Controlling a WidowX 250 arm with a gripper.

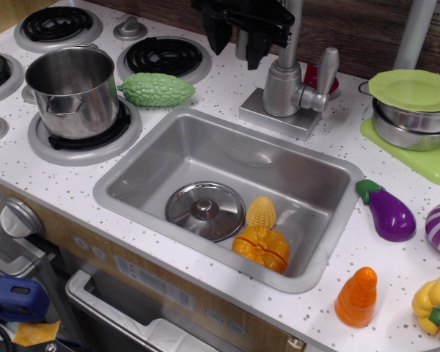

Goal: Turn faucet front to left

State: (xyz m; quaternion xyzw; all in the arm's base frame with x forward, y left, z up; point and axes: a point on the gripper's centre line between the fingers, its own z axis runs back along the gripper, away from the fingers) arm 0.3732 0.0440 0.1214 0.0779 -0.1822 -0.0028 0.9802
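Note:
The faucet (282, 86) is matte silver, with a thick body on a square base plate (277, 121) behind the sink. Its thin pipe (293, 26) rises out of the top of the frame and its lever handle (326, 70) sticks up on the right. My black gripper (237, 45) hangs at the top centre, just left of the pipe and above the base plate. Its fingers (218, 38) stand apart, and a short grey piece that looks like the spout's end (240, 45) shows between them. I cannot tell if the fingers touch it.
The steel sink (169, 158) holds a pot lid (204, 210), toy corn (261, 213) and an orange vegetable (262, 248). A pot (72, 89) and green gourd (158, 89) sit left. Stacked bowls with a green lid (413, 106), an eggplant (386, 211) and a carrot (356, 297) are right.

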